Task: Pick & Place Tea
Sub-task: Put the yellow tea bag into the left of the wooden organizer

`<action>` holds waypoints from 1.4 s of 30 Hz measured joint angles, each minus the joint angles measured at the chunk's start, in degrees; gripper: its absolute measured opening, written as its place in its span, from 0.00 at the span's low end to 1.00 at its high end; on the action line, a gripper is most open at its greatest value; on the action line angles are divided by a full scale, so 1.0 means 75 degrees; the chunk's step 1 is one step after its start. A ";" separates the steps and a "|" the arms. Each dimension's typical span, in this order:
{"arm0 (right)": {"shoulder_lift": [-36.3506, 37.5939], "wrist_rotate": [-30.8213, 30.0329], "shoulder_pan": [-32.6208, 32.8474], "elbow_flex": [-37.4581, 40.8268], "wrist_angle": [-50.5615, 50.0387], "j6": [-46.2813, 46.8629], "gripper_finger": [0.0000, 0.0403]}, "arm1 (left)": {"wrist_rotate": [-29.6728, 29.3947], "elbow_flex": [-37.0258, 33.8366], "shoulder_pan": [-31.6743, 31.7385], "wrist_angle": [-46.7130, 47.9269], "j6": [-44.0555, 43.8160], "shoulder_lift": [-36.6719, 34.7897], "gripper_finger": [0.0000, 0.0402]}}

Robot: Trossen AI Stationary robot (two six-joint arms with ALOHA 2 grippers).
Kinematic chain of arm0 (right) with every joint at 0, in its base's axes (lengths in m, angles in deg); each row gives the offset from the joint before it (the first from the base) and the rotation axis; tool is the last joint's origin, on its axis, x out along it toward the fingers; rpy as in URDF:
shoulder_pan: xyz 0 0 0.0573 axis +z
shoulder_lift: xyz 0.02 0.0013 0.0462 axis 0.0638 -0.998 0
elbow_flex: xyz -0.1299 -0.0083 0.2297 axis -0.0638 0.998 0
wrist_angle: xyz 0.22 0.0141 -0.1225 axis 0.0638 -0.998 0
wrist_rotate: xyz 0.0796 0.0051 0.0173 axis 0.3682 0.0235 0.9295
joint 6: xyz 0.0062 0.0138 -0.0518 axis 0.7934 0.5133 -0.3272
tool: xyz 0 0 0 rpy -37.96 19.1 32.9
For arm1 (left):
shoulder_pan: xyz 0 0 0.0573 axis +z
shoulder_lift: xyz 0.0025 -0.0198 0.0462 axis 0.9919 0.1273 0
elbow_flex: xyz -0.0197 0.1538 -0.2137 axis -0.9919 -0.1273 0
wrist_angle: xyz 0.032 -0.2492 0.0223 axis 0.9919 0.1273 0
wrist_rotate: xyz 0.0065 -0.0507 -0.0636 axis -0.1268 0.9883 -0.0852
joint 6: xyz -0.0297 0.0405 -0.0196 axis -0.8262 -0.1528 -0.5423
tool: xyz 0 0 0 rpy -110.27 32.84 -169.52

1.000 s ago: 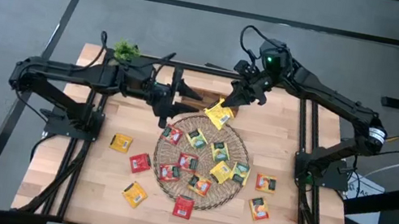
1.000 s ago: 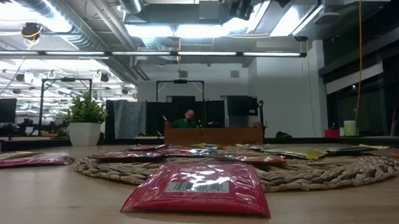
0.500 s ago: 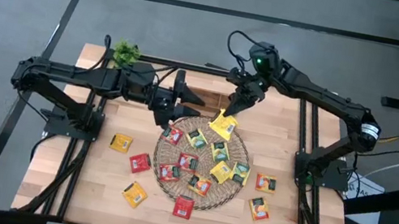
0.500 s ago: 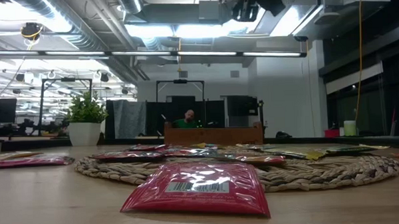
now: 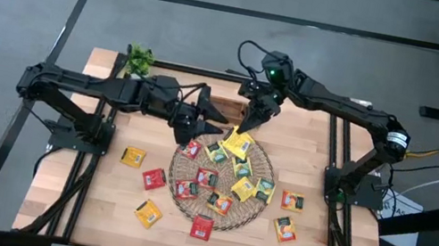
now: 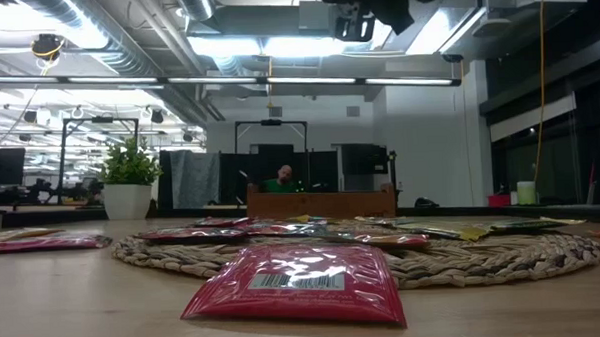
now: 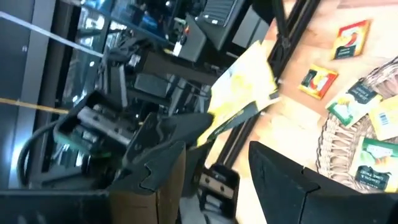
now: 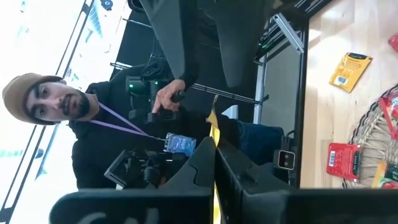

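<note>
Compared with a second ago, we see the right gripper [image 5: 248,123] has stayed near the middle of the high view and come lower, carrying its yellow sachet [image 5: 239,144] with it; the sachet now hangs over the upper rim of the wicker mat [image 5: 189,192] instead of clear of it. The left gripper [image 5: 209,123] has slid rightward, its fingertips now just beside the mat's upper left edge and near the hanging sachet. The loose sachets have not shifted.

The right gripper's fingers are pinched together on the yellow sachet; in the right wrist view its thin edge [image 8: 213,138] stands up from between the dark fingers [image 8: 239,177]. The left gripper's fingers stand spread with nothing between them, and its wrist view shows the yellow sachet [image 7: 244,86] beyond them, flat, glossy and square.

The rest of the tea lies scattered: flat foil squares in red, yellow and orange, some on the round woven mat at mid-frame, others on the pale wooden table [image 5: 97,201] around it. In the low view a shiny red sachet [image 6: 294,282] with a barcode lies nearest, in front of the coarse braided mat [image 6: 503,256].

A small green potted plant [image 5: 138,58] stands at the table's upper left corner. A person [image 8: 93,134] shows in the right wrist view.
</note>
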 joint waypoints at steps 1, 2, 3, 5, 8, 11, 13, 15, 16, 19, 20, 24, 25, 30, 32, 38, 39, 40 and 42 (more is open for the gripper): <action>0.0000 0.0000 0.0000 0.0000 0.0022 0.0004 0.01 | 0.0005 0.0000 -0.0048 -0.0008 0.0073 0.0019 0.43; 0.0003 0.0000 0.0000 0.0000 0.0024 0.0007 0.01 | 0.0006 0.0000 -0.0102 -0.0014 0.0180 0.0046 0.43; 0.0003 0.0000 0.0000 0.0000 0.0024 0.0007 0.01 | 0.0006 0.0000 -0.0152 -0.0022 0.0308 0.0085 0.43; 0.0003 -0.0003 0.0000 0.0000 0.0018 0.0004 0.01 | -0.0016 0.0000 -0.0234 -0.0010 0.0537 0.0156 0.43; 0.0003 -0.0003 -0.0003 -0.0003 0.0021 0.0004 0.01 | -0.0047 0.0000 -0.0335 -0.0031 0.0664 0.0220 0.43; 0.0003 -0.0003 0.0000 -0.0003 0.0021 0.0004 0.01 | -0.0049 0.0000 -0.0391 -0.0062 0.0755 0.0326 0.43; 0.0003 -0.0007 0.0003 -0.0003 0.0018 0.0004 0.01 | -0.0115 0.0000 -0.0399 -0.0187 0.0767 0.0377 0.43; 0.0003 -0.0031 0.0028 -0.0003 0.0021 0.0005 0.01 | -0.0188 0.0000 -0.0394 -0.0291 0.0771 0.0368 0.43; 0.0003 -0.0034 0.0030 -0.0003 0.0018 0.0005 0.01 | -0.0193 0.0000 -0.0391 -0.0362 0.0773 0.0363 0.43; 0.0003 -0.0044 0.0079 -0.0003 0.0018 0.0004 0.01 | -0.0195 0.0000 -0.0394 -0.0450 0.0795 0.0363 0.43; 0.0003 -0.0045 0.0096 -0.0003 0.0018 0.0001 0.01 | -0.0191 0.0000 -0.0394 -0.0481 0.0816 0.0363 0.42; 0.0003 -0.0058 0.0146 -0.0003 0.0018 -0.0002 0.01 | 0.0027 0.0000 -0.0405 -0.0485 0.0817 0.0363 0.36; 0.0003 -0.0058 0.0148 -0.0003 0.0018 -0.0002 0.01 | 0.0065 0.0000 -0.0427 -0.0486 0.0816 0.0363 0.34; 0.0006 -0.0061 0.0146 -0.0006 0.0018 -0.0007 0.01 | 0.0120 0.0000 -0.0545 -0.0489 0.0811 0.0363 0.26; 0.0006 -0.0064 0.0146 -0.0006 0.0018 -0.0010 0.01 | 0.0135 0.0000 -0.0569 -0.0496 0.0808 0.0378 0.23; 0.0009 -0.0067 0.0146 -0.0009 0.0018 -0.0025 0.01 | 0.0090 0.0003 -0.0592 -0.0821 0.0793 0.0594 0.21; 0.0009 -0.0067 0.0146 -0.0009 0.0018 -0.0025 0.01 | 0.0051 0.0003 -0.0592 -0.0817 0.0796 0.0629 0.21; 0.0009 -0.0067 0.0146 -0.0009 0.0018 -0.0025 0.01 | -0.0017 0.0003 -0.0592 -0.0792 0.0828 0.0663 0.21; 0.0009 -0.0070 0.0146 -0.0009 0.0016 -0.0025 0.01 | -0.0083 0.0003 -0.0592 -0.0788 0.0903 0.0717 0.20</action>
